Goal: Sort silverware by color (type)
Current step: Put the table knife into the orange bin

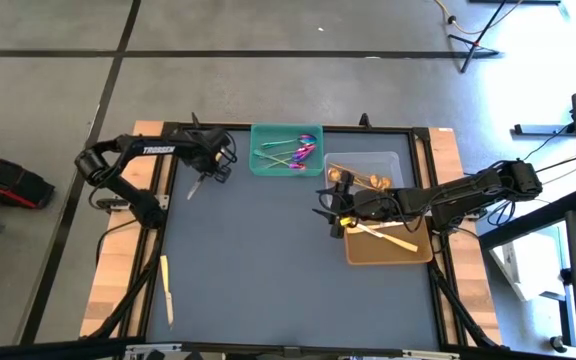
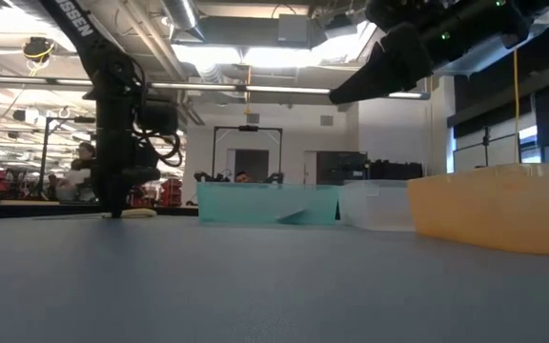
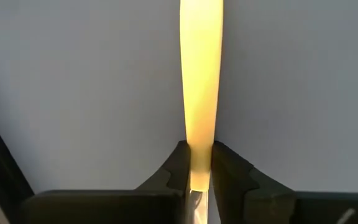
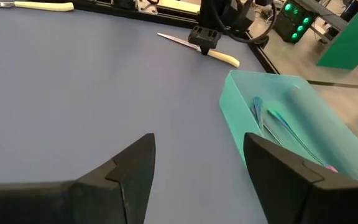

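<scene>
While the dark grey table point(image 1: 268, 270) fills the middle of the overhead view, three trays line up along its far and right side: the orange tray point(image 1: 388, 250) at the right edge, the clear tray point(image 1: 393, 160) just behind it, and the green tray point(image 1: 268, 145) at the far edge. Left arm's down at the far left corner, and the left gripper point(image 1: 202, 178) has its fingers point(image 3: 225, 171) clamped tight on a pale yellow knife point(image 3: 201, 81), which lies flat on the table surface. Right arm reaches in from the right, and the right gripper point(image 1: 330, 222) hangs above the table just off the orange tray's left side, fingers point(image 4: 132, 168) spread well apart, nothing between them. Inside the orange tray, pale knives point(image 1: 386, 238) lie crossed. Gold spoons point(image 1: 360, 179) sit in the clear tray, and the purple-headed spoons point(image 1: 293, 150) are piled in the green one. One more knife, the stray knife point(image 1: 167, 290), rests alone near the table's front left edge, well apart from everything.
</scene>
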Available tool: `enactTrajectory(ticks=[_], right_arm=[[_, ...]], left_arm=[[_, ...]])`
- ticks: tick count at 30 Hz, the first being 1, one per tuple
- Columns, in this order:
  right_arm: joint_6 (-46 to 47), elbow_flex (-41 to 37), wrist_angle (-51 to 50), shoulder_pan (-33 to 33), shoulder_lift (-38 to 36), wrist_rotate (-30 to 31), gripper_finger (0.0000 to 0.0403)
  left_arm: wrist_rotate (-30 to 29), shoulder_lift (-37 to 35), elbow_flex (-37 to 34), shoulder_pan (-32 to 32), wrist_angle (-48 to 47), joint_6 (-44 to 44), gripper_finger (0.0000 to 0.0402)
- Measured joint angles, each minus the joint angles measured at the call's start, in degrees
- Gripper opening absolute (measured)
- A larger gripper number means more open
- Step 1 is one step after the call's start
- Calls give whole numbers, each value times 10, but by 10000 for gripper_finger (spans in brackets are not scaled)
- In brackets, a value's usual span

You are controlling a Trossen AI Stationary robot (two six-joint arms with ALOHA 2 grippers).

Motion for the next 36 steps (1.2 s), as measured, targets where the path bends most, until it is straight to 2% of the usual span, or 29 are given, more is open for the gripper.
enactTrajectory(ticks=[3, 6, 12, 16, 19, 26, 32, 36], right_arm=[[1, 0, 4, 0, 0, -29, 231], [1, 0, 8, 0, 0, -56, 231], [-4, 0, 14, 0, 0, -84, 231], [32, 0, 17, 0, 0, -83, 231], [44, 0, 16, 0, 0, -79, 238], [92, 1, 31, 0, 0, -90, 286], [91, 1, 34, 0, 7, -155, 304], [102, 1, 24, 19, 47, -180, 299]], left_arm=[[-22, 0, 0, -24, -6, 0, 48], [-68, 2, 0, -59, -18, -12, 58], [-76, 1, 1, -135, -40, -22, 62], [-60, 2, 11, -198, -57, -35, 63], [-22, 2, 27, -256, -56, -34, 63], [-5, 1, 88, -400, -17, -50, 64], [8, 15, 126, -496, 71, -50, 64], [8, 65, 159, -542, 92, -50, 64]])
